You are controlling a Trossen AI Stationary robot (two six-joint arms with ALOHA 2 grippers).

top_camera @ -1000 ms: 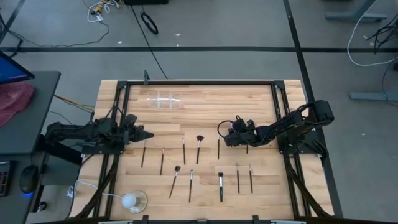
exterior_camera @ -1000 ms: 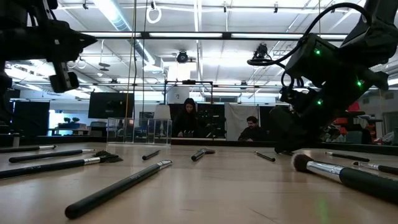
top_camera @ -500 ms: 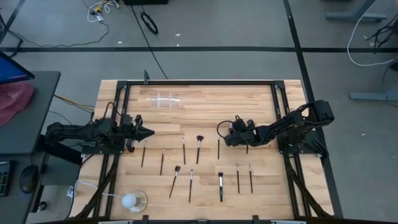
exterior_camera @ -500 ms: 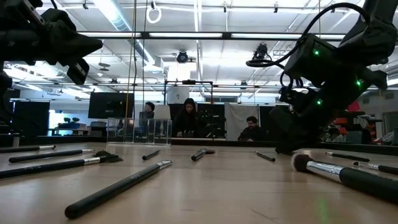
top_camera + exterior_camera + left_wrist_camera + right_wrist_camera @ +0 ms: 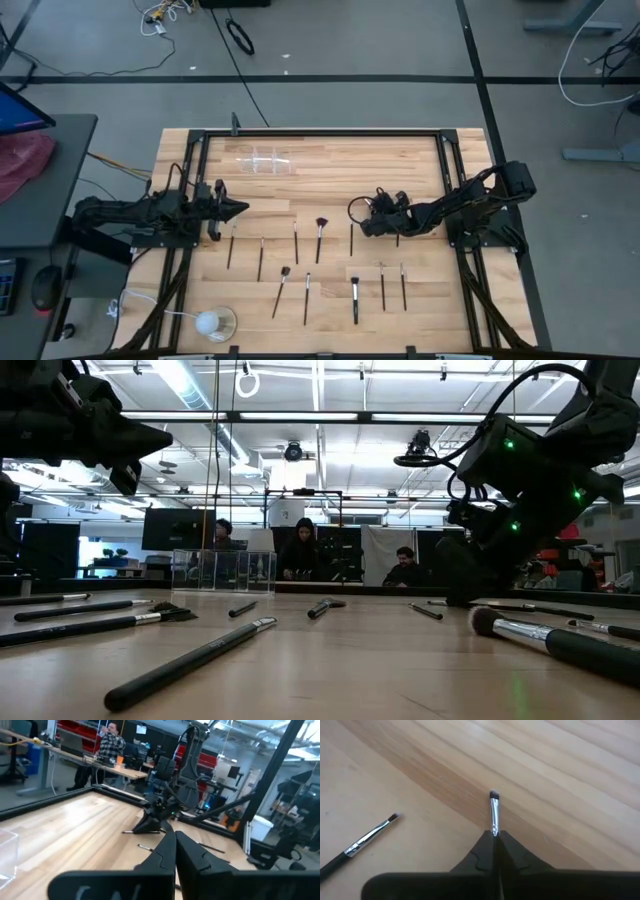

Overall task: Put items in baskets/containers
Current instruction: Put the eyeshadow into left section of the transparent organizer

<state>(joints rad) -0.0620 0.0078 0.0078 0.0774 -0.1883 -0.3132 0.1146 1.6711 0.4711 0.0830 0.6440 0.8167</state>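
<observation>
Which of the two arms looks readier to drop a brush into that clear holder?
The right one. The right gripper is already shut on a small brush, down at the table. The left gripper is shut and empty, above the wood, though it sits nearer the clear holder.

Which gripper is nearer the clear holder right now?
Left. The left gripper sits just short of the clear holder, toward the table's left side. The right gripper, shut on a thin brush, is farther off across the table's middle.
</observation>
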